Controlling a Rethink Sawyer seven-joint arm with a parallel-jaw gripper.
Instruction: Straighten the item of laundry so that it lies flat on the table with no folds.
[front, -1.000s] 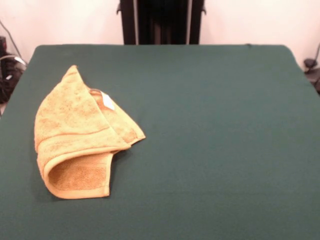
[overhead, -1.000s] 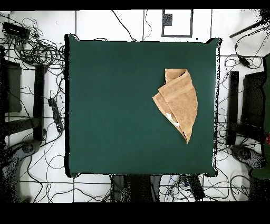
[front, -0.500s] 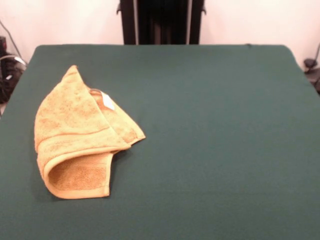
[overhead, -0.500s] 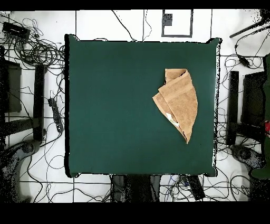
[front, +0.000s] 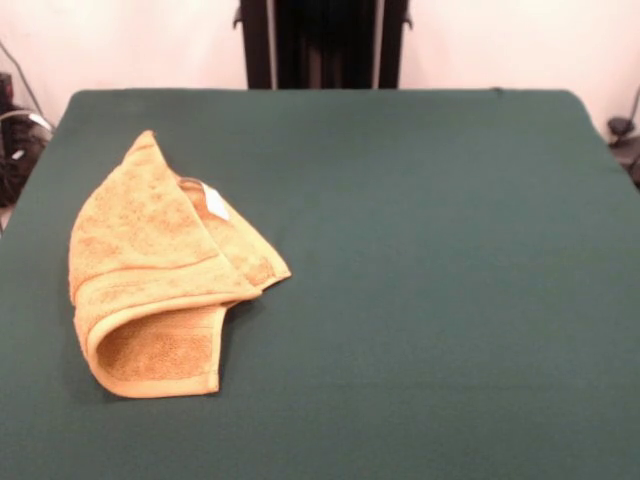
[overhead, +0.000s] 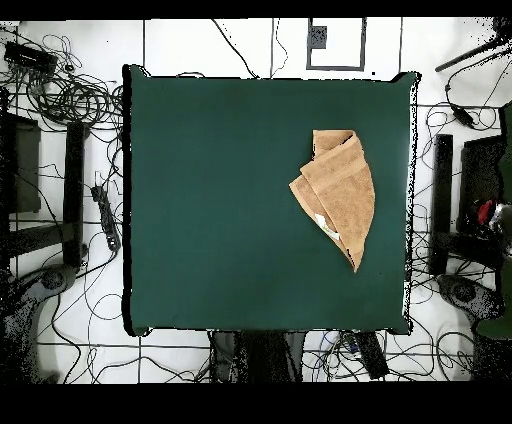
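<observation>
The item of laundry (front: 160, 275) is a mustard-yellow towel lying crumpled on the left part of the table (front: 430, 280) in the front view. It is folded over itself into a rough cone. Its point faces the far side, and a rolled-open hem faces the near edge. A small white tag (front: 214, 202) shows near its top fold. From overhead, the item of laundry (overhead: 340, 195) lies toward the right side of the table (overhead: 220, 200), short of the right edge. The front view does not show the gripper; I cannot tell whether the overhead view does.
Cables (overhead: 70, 95) and dark stands (overhead: 75, 190) lie on the floor around the table. A small red and dark shape (overhead: 486, 213) sits past the right table edge in the overhead view; I cannot tell what it is.
The towel has not moved. In the overhead view the small red and dark shape off the table's right edge has shifted upward and inward.
</observation>
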